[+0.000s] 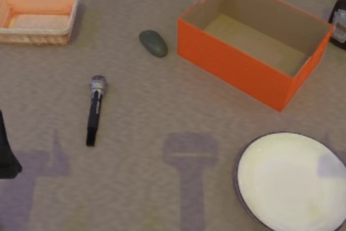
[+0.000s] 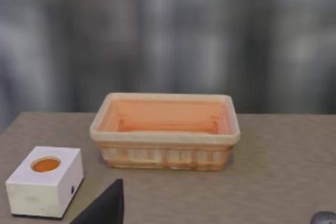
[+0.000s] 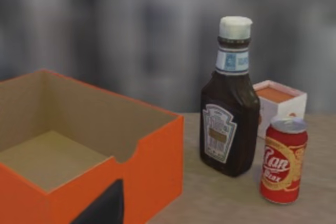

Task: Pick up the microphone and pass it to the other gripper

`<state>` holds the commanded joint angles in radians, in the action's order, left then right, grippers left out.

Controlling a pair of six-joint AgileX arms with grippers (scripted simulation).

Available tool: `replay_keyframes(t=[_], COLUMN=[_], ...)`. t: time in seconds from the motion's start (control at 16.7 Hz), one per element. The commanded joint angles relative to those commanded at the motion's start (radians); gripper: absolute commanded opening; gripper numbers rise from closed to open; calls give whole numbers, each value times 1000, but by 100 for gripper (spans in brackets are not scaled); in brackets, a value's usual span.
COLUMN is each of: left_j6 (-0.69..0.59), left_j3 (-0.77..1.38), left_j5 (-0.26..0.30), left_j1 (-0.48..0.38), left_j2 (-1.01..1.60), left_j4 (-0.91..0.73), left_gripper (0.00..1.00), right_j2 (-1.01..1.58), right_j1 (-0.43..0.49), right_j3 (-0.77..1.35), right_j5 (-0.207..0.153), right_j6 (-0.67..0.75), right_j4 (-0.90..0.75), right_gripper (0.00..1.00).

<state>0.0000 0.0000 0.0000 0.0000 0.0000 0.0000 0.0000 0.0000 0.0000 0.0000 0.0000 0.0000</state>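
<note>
At the top view's left edge, the left end effector [image 1: 6, 155] shows only as a dark shape low over the table [image 1: 162, 133]; whether its fingers are apart I cannot tell. A woven basket [image 1: 37, 17] sits at the far left corner. The microphone [image 1: 95, 110] lies flat on the table, left of centre, mesh head pointing away, nothing touching it. A grey-green pebble [image 1: 153, 43] lies beyond it. Further right stand an open orange box [image 1: 238, 68] and a white plate [image 1: 292, 182]. The right end effector is out of the top view.
</note>
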Motion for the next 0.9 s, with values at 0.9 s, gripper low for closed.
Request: replay_keyframes(t=[0.9], left_j6=[-138], left_j3=[692], left_j5=[-25], left_j1=[-154], left_j2=[911], left_j4=[-470], left_gripper=[100], right_j2=[0], right_j1=[0], right_j3=[0], right_j5=[0], right_j6=[0], right_j4=[0], right_gripper=[100])
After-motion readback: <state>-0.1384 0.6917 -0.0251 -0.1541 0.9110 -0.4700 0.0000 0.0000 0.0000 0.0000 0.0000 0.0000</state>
